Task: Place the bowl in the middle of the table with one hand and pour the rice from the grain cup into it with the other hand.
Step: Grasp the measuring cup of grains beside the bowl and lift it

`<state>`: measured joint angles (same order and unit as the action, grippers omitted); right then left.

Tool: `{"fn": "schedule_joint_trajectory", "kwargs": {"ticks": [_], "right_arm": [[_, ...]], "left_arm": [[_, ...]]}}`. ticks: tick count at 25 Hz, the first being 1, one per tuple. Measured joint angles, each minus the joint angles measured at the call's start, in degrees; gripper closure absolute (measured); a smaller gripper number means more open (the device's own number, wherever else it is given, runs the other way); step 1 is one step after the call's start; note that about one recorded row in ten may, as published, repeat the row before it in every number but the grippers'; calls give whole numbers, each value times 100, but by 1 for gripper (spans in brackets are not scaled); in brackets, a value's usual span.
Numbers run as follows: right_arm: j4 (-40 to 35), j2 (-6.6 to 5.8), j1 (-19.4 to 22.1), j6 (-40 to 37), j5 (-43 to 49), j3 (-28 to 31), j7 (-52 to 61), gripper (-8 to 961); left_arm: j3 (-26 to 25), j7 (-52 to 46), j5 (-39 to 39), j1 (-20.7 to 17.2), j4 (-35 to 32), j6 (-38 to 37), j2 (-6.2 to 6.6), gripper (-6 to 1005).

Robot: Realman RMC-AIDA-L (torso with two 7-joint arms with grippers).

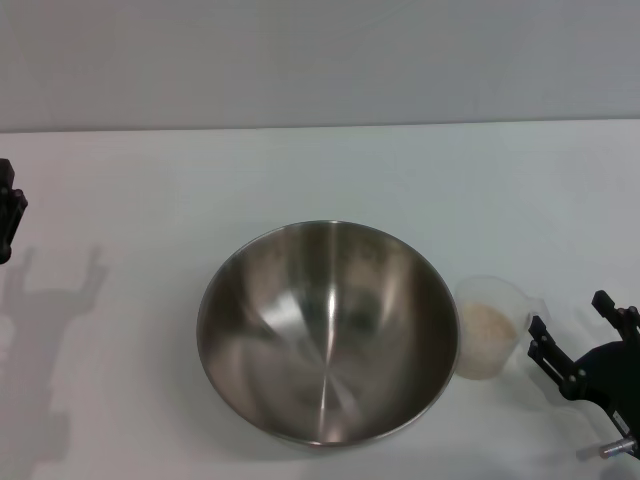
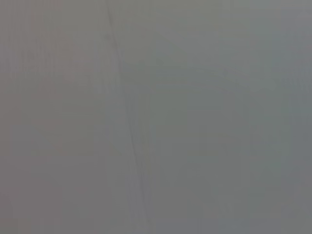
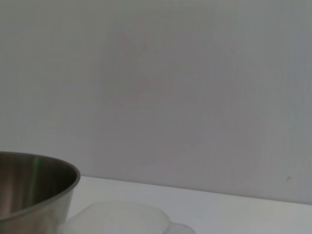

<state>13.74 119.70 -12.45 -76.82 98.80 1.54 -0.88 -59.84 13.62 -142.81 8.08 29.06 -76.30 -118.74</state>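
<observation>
My right claw [image 1: 572,330] sits low near the desk's right front corner, its two black fingers [image 1: 545,345] spread wide with nothing between them, just beside the cup [image 1: 490,325] but not touching it. My left claw [image 1: 8,215] hangs at the desk's left edge, well apart from everything; I cannot tell how its fingers stand. The steel bowl [image 1: 328,330] rests upright on the white desk [image 1: 150,180], near the middle and toward the front edge, its inside bare. The clear cup stands upright against the bowl's right side, rice [image 1: 484,330] heaped inside it. My right wrist camera catches the bowl's rim [image 3: 34,187] with the cup's lip [image 3: 126,217] just beside it.
</observation>
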Motion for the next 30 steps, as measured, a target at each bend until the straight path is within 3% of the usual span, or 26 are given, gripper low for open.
{"fn": "schedule_joint_trajectory", "kwargs": {"ticks": [22, 30], "right_arm": [[54, 0, -53, -121, 29, 66, 20, 168], [42, 0, -133, -85, 7, 66, 9, 506]], "left_arm": [[34, 0, -1, 52, -85, 23, 0, 153], [34, 0, -1, 54, -85, 28, 0, 152]]}}
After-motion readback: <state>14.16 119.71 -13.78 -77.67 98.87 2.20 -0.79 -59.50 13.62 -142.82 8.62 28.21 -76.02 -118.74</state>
